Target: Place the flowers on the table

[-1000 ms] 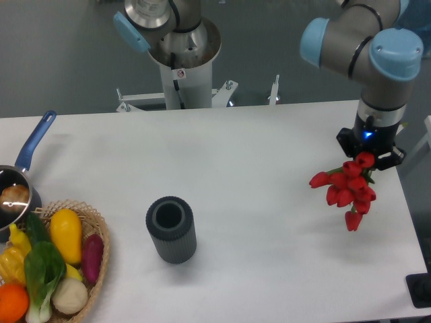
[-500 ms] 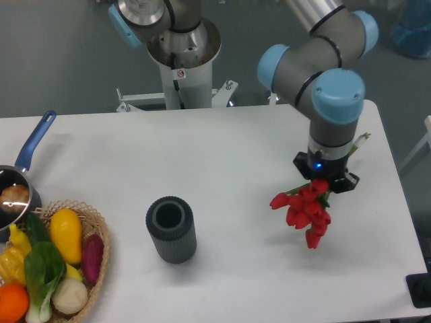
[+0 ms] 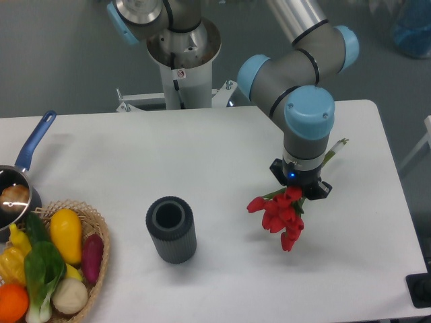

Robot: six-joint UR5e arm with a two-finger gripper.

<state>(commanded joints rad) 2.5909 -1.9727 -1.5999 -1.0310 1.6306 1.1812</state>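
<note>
A bunch of red tulips (image 3: 279,217) hangs in my gripper (image 3: 300,183), blooms pointing down and to the left, green stems (image 3: 333,151) sticking out up and to the right behind the wrist. The gripper is shut on the stems, over the right half of the white table (image 3: 222,155). The blooms sit close to the tabletop; I cannot tell whether they touch it. The fingers are hidden under the wrist.
A dark ribbed cylindrical vase (image 3: 171,229) stands upright left of the flowers. A wicker basket of vegetables (image 3: 50,266) sits at the front left, with a blue-handled pan (image 3: 23,171) behind it. The arm's base (image 3: 180,54) stands at the table's far edge.
My gripper has carried the tulips leftward from the table's right edge toward the middle, and slightly closer to the front. The vase and basket have not moved.
</note>
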